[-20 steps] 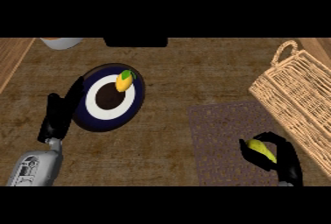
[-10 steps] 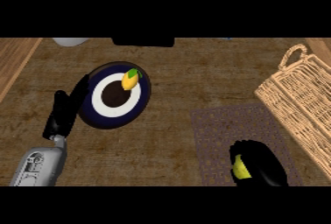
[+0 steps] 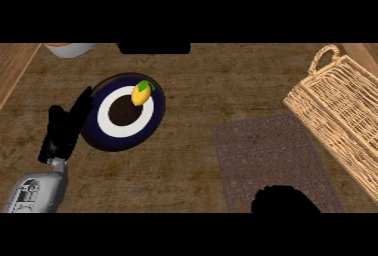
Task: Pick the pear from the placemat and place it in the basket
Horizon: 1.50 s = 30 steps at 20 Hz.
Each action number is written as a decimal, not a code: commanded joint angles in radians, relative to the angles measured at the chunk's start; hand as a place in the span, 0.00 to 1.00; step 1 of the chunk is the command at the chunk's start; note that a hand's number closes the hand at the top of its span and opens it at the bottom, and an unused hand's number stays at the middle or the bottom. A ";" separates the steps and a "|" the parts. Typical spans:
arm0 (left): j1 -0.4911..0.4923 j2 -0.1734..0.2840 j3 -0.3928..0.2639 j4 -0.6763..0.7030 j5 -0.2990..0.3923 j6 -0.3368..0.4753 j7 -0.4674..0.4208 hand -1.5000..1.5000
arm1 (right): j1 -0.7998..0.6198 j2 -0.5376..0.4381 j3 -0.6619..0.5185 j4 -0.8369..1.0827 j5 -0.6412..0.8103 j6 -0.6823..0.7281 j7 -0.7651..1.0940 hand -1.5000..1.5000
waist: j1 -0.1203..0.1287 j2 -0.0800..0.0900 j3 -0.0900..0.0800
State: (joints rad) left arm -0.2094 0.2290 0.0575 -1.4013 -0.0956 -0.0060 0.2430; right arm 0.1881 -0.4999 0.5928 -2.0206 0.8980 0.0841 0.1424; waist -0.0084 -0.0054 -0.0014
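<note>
Head view, looking steeply down on a brown counter [image 3: 199, 70]. The right hand [image 3: 284, 200] appears as a black mass at the lower edge, over the near end of the grey woven placemat [image 3: 277, 150]; whether its fingers are spread, closed, or wrapped round anything cannot be told. The pear is not visible anywhere in this view. The wicker basket [image 3: 339, 115], with a looped handle at its far end, lies along the right edge, its long side just beside the placemat's right border. The left hand [image 3: 63, 132] rests at the left, fingers straight and pointing away, beside the left rim of a dark blue plate [image 3: 100, 130] with a white ring and dark centre. A yellow fruit with a green tip [image 3: 141, 93] sits on the plate's far right part. Bare counter lies between plate and placemat, and beyond the placemat. A pale round vessel [image 3: 70, 48] and a black object [image 3: 153, 48] are cut by the top edge.
</note>
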 commanded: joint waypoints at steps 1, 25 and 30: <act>0.000 0.009 0.019 0.006 0.006 0.000 -0.007 0.50 | 0.087 -0.008 -0.023 -0.277 -0.140 0.057 0.026 1.00 | -0.016 0.000 0.000; -0.010 -0.014 -0.005 -0.004 -0.015 0.008 0.006 0.50 | -0.554 0.135 -0.656 -0.432 -0.600 0.387 0.647 1.00 | -0.004 -0.001 -0.002; -0.002 -0.022 0.009 0.029 -0.025 0.030 -0.015 0.50 | -0.728 -0.115 -0.851 -0.250 -0.670 0.561 0.669 1.00 | -0.011 0.000 -0.001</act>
State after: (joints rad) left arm -0.1969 0.2191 0.0607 -1.3977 -0.1098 0.0005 0.2314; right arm -0.4317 -0.4777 -0.1120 -2.3085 0.3346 0.5320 0.7631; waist -0.0113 -0.0059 -0.0034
